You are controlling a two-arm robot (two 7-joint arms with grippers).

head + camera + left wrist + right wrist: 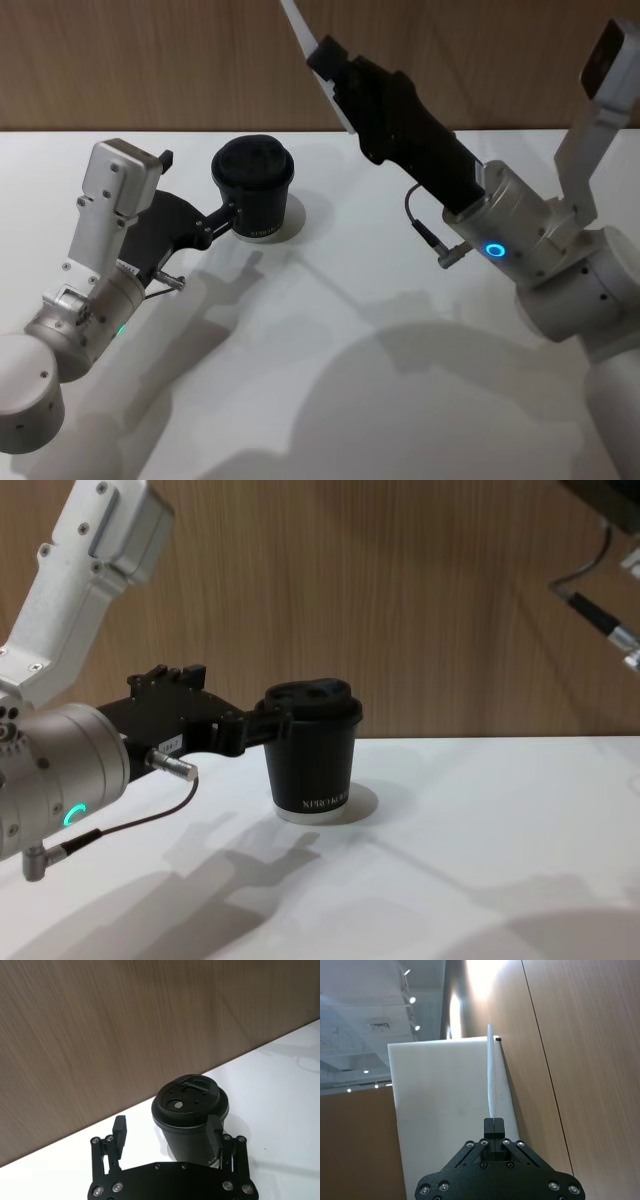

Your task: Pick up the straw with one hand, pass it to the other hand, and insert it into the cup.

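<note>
Apparently to brace it, the left gripper [200, 190], fingers spread, sets one finger against the cup [252, 180] at upper left, while the right gripper [325, 58], top centre, pinches the straw [297, 20] aloft for insertion.

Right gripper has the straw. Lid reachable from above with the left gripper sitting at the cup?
Probably yes: the left gripper sits open at the cup from the side, not over the lid, and the right gripper holds the straw raised clear above.
</note>
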